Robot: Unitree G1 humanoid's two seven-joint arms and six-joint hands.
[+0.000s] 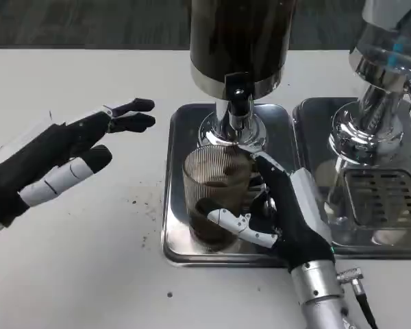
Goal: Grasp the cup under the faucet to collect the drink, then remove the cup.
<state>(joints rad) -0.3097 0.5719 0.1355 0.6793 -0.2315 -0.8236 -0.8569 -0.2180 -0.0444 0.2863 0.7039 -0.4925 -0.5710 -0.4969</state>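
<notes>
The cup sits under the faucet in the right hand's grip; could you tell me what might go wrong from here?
1. The cup already holds dark drink; tilting it on removal could spill onto the tray.
2. Its rim sits close under the faucet, so lifting straight up might knock it.
3. The right hand wraps the ribbed cup low on one side, so it may slip or tip.
The left hand hovers open over the table, giving no support.
</notes>
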